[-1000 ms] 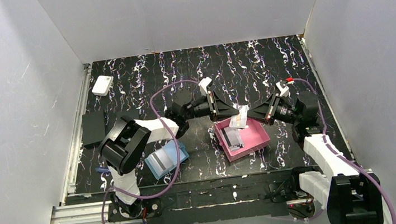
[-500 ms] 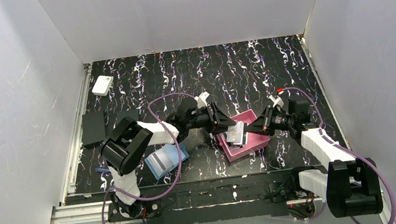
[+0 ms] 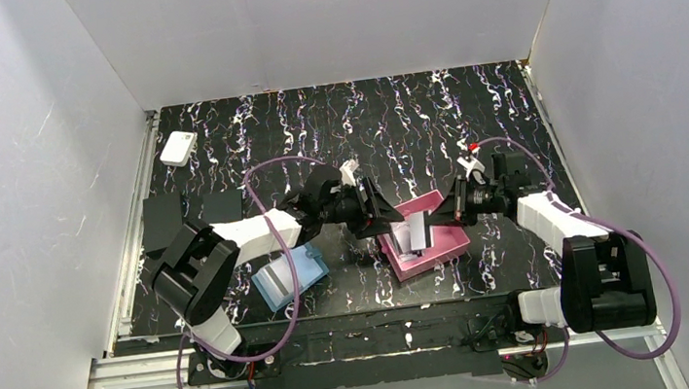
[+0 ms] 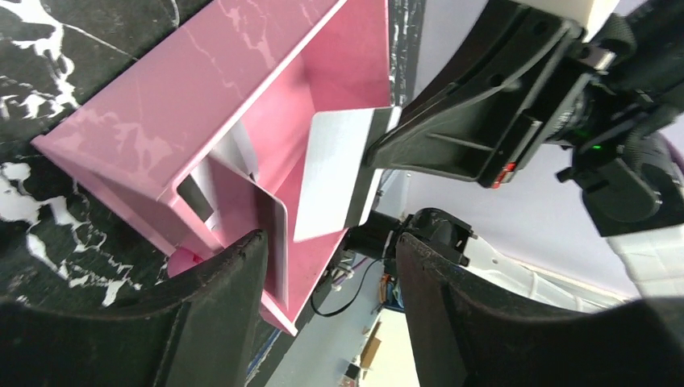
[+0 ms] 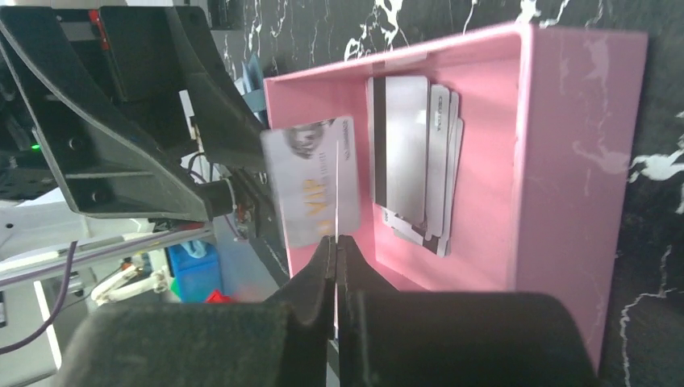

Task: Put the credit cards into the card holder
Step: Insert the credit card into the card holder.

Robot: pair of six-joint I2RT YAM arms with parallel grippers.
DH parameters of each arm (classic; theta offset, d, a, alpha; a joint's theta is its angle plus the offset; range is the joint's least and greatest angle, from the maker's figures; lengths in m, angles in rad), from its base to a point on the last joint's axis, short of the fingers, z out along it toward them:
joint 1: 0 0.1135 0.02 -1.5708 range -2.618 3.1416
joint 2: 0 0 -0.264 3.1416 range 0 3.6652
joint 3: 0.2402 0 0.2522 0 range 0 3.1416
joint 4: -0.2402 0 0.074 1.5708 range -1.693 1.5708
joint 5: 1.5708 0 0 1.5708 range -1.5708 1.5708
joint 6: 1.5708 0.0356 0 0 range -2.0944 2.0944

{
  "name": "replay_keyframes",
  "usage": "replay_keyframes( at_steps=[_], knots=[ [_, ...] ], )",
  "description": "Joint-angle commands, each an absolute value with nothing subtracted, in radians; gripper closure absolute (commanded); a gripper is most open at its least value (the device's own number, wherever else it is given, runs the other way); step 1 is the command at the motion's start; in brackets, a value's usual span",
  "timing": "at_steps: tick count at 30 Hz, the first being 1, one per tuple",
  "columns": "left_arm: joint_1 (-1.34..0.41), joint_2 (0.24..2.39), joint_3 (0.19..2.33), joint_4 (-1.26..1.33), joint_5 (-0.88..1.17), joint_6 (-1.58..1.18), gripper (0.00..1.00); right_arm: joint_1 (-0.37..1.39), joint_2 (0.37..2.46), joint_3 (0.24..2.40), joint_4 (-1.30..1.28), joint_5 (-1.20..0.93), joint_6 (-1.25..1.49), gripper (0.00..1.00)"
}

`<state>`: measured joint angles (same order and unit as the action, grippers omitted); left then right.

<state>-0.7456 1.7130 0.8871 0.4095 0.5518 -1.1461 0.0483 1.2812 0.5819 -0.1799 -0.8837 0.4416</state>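
Note:
My right gripper (image 5: 336, 242) is shut on the edge of a grey-white credit card (image 5: 310, 189), holding it on edge over the pink tray (image 5: 581, 161). Several more credit cards (image 5: 415, 161) lie stacked flat in that tray. In the left wrist view the held card (image 4: 335, 173) hangs just beyond my left gripper (image 4: 327, 266), which is open at the tray's near corner and holds nothing. From above, the left gripper (image 3: 389, 220) and right gripper (image 3: 439, 219) face each other across the tray (image 3: 451, 239). The teal-blue card holder (image 3: 289, 272) lies open by the left arm.
A white box (image 3: 178, 148) sits at the back left. Two matte black slabs (image 3: 163, 222) (image 3: 222, 206) lie along the left side. White walls close in the marbled black table on three sides.
The left gripper has opened. Both grippers came nearer and lower, and the right one carried the card down over the pink tray.

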Motion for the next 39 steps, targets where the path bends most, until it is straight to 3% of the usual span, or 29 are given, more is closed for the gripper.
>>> replay_keyframes(
  at_steps=[1,6,10,12,16,21,25,30,35,39],
  knots=[
    [-0.750,1.632,0.979,0.118,0.477,-1.006,0.41,0.053,1.261,0.680,-0.277,-0.832,0.352,0.99],
    [-0.749,1.612,1.111,-0.114,0.438,-0.911,0.39,0.059,1.236,0.767,-0.392,-0.738,0.278,0.99],
    [-0.750,1.526,1.087,-0.096,0.448,-0.895,0.39,0.064,1.217,0.780,-0.355,-0.875,0.332,0.99],
    [-0.741,1.470,1.031,-0.025,0.496,-0.920,0.38,0.089,1.197,0.765,-0.241,-1.010,0.447,0.99],
    [-0.723,1.312,0.931,0.072,0.575,-0.987,0.35,0.235,1.151,0.743,0.148,-1.069,0.804,0.99],
    [-0.704,1.061,0.882,-0.064,0.450,-1.045,0.34,0.373,1.176,0.758,0.450,-1.032,1.096,0.99],
    [-0.705,0.860,0.794,-0.094,0.299,-1.175,0.33,0.444,1.241,0.744,0.841,-1.016,1.374,0.99],
    [-0.708,0.763,0.768,-0.085,0.252,-1.200,0.30,0.553,1.333,0.800,0.994,-1.001,1.491,0.99],
    [-0.709,0.756,0.770,-0.073,0.276,-1.205,0.45,0.621,1.387,0.825,1.063,-0.964,1.535,0.99],
    [-0.709,0.720,0.779,-0.133,0.245,-1.176,0.73,0.651,1.424,0.833,1.118,-0.949,1.563,0.99]
  ],
)
